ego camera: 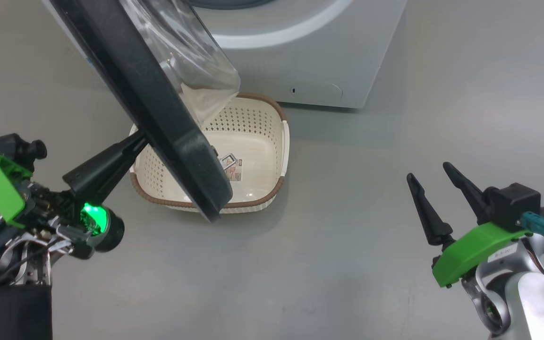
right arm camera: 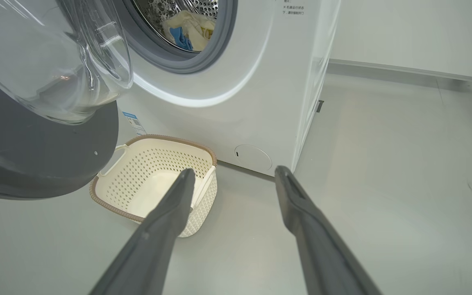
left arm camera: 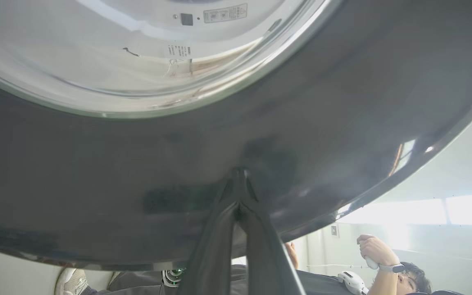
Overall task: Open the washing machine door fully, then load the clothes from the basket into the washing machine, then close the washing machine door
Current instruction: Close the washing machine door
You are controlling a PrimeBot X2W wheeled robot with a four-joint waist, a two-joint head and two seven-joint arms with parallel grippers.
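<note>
The left gripper (ego camera: pixel 137 140), fingers clenched, presses the door (ego camera: pixel 151 108) on its glossy rim, centre left. The right gripper (ego camera: pixel 428 170), lower right, is released. The clothes (right arm camera: pixel 187 26) lie in the drum (right arm camera: pixel 154 8). The tips may slip off.

door (ego camera: pixel 158 108): top cut by frame edge; covers basket (ego camera: pixel 262 141) left side
label (ego camera: pixel 234 167): half behind door, txt unreadable
washing machine (right arm camera: pixel 260 102): top cut off
</note>
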